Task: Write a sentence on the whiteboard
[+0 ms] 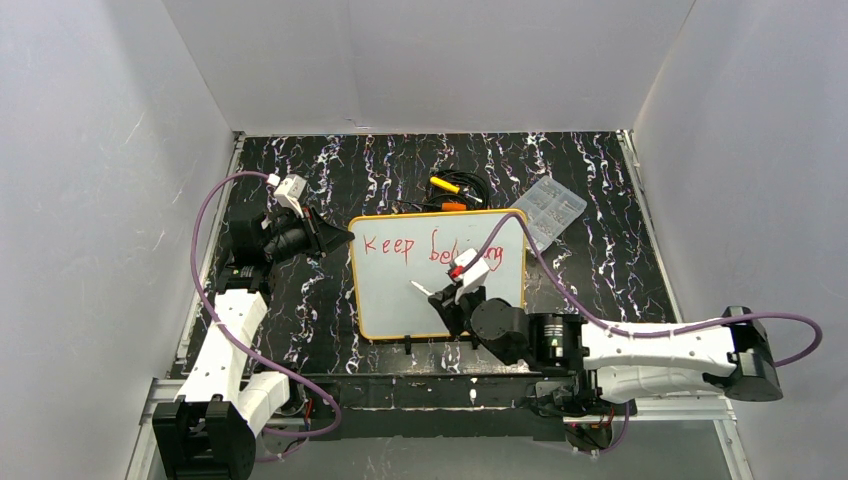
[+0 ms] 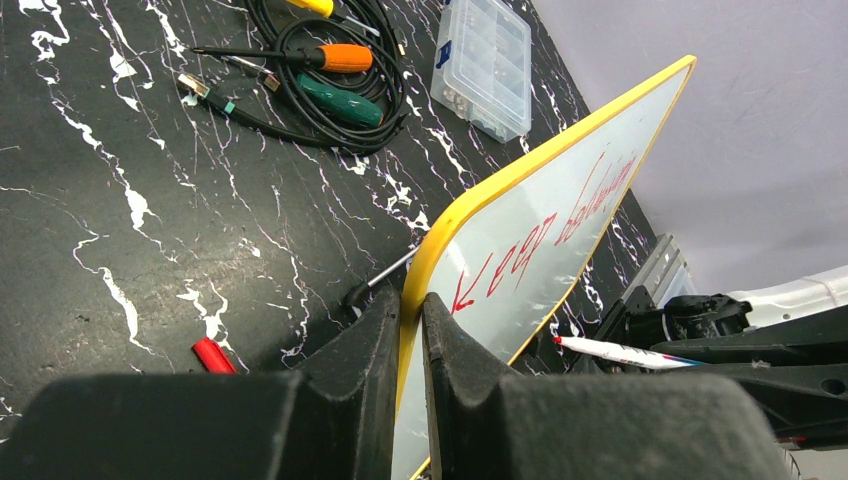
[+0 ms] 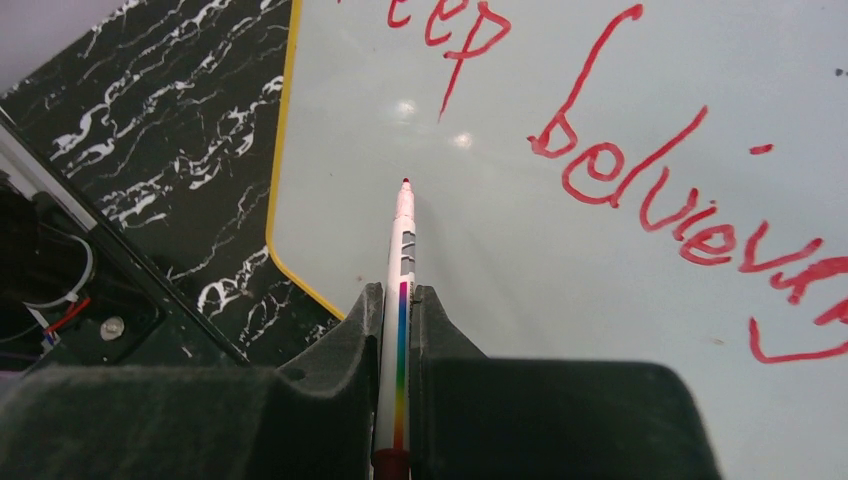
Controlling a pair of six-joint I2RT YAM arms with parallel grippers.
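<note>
The whiteboard [image 1: 400, 305] is held up at a tilt mid-table, white with a yellow rim. Red lettering, the sentence [image 1: 395, 247], reads "Keep believing" along its top; the middle of the last word is hidden behind my right arm. My left gripper [image 1: 350, 236] is shut on the board's left rim near the upper corner; the left wrist view shows its jaws [image 2: 410, 300] pinching the yellow edge of the whiteboard [image 2: 540, 240]. My right gripper [image 3: 398, 290] is shut on a white marker [image 3: 403, 235] with a rainbow stripe. Its red tip points at bare whiteboard [image 3: 500, 300] below "Keep" in the sentence [image 3: 640, 200]. Whether the tip touches, I cannot tell.
Behind the board lie coiled black cables with screwdrivers [image 1: 450, 190] and a small clear plastic box [image 1: 547, 208]. A red marker cap [image 2: 213, 355] rests on the black marbled table left of the board. White walls enclose the table on three sides.
</note>
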